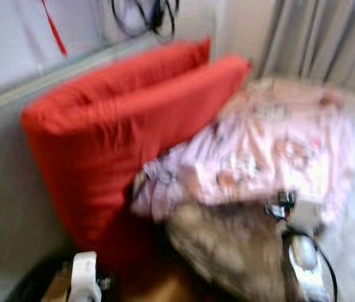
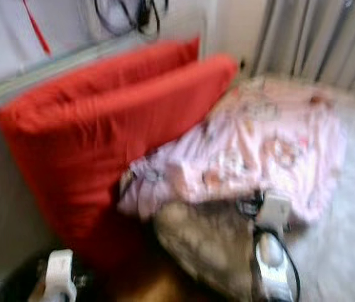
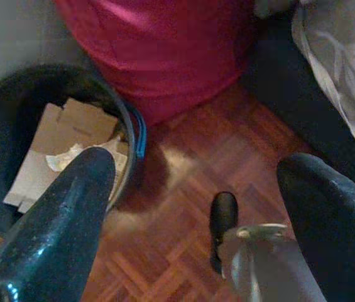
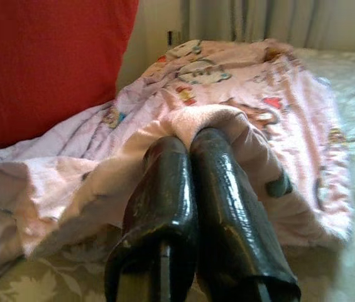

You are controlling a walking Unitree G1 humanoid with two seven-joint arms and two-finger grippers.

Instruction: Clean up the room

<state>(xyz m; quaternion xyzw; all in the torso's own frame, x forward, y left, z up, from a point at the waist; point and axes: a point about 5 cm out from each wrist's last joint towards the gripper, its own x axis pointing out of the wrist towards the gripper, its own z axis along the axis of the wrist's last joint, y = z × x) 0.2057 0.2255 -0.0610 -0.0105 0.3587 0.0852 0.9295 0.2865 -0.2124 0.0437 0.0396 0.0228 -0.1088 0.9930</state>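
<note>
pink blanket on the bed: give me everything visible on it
The pink blanket is soft, fleecy-looking fabric with small printed cartoon figures in red, blue and brown. It lies rumpled in a heap on the bed, stretching toward the curtains. One edge lies against the red cushions; its near edge lies over a beige floral cover. The right gripper is shut on a raised fold of it, the fabric bunched around the fingertips.

Right arm (image 1: 306, 264) reaches forward, low in the head views. Right gripper (image 4: 210, 135): both black fingers (image 4: 224, 189) pressed side by side, tips pinching a fold of the pink blanket (image 4: 240, 88). Left arm (image 1: 84, 277) low at the left. Left gripper (image 3: 196, 167) points downward, fingers (image 3: 64, 214) spread wide apart, nothing between them.
</note>
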